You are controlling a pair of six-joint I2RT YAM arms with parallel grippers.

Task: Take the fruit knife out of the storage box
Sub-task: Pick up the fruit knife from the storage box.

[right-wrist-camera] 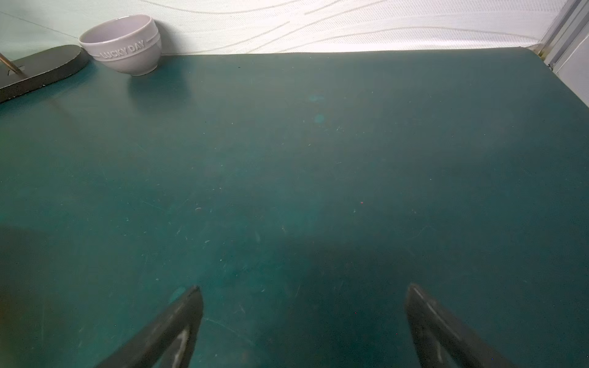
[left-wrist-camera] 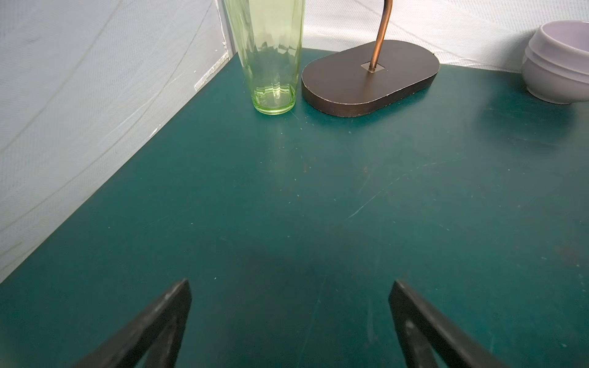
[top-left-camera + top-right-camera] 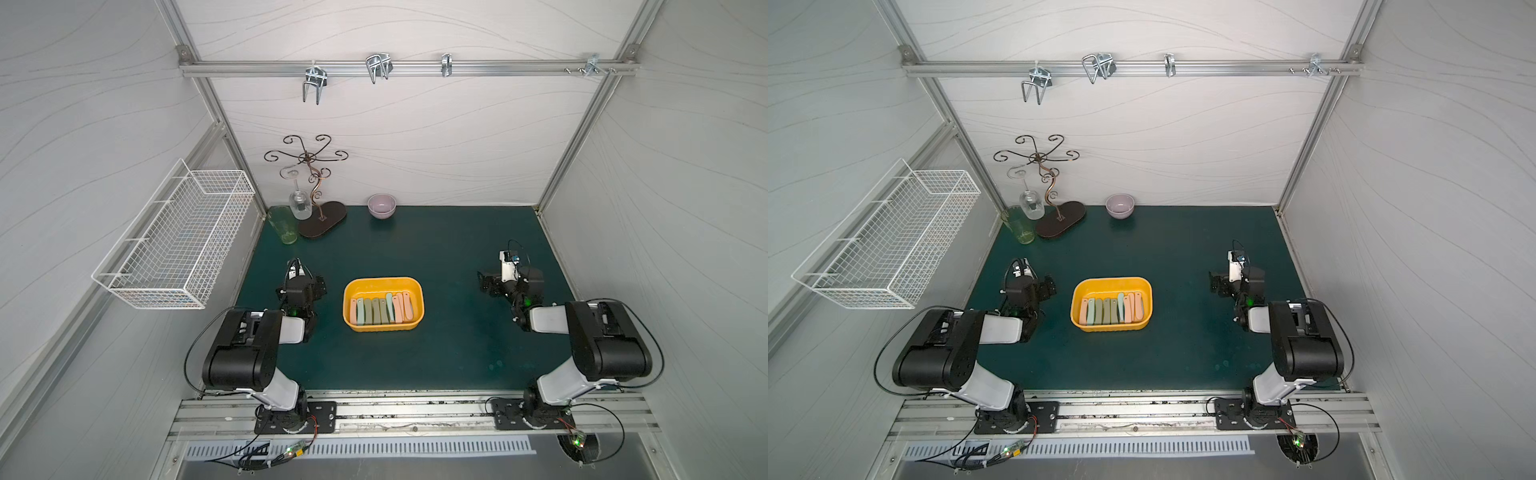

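Nearest me, at the near edge of the green table [image 3: 415, 365], two arms rise from their mounts: the left arm [image 3: 241, 353] and the right arm [image 3: 602, 345]. In its wrist view the left gripper [image 2: 290, 285] has its jaws spread wide and holds nothing, with only the mat showing between the fingers [image 2: 178, 306]. The right gripper [image 1: 304, 288] is the same, wide apart and empty.

One storage box [image 3: 384, 286] sits on the table, a yellow tub near the middle between the two grippers. The left gripper is near its left end and the right gripper is well apart on the other side. Inside it lies a row of fruit knives [image 3: 376, 311], slim pieces in pink, mint, olive and teal. I count eight or nine, but they are packed too tightly to be sure. They lie side by side and touching, ringed by the tub's walls, so each one is crowded by its neighbours.

In the far left corner stands one green glass [image 3: 284, 226], just beside the dark oval base of one scrollwork rack [image 3: 322, 220]. One wine glass [image 3: 300, 205] hangs upside down from that rack. One lilac bowl [image 3: 381, 206] sits by the far wall, to the right of the rack.

One white wire basket [image 3: 178, 241] is fixed to the left wall. Four metal hook fittings [image 3: 316, 81] hang from the rail on the far wall.
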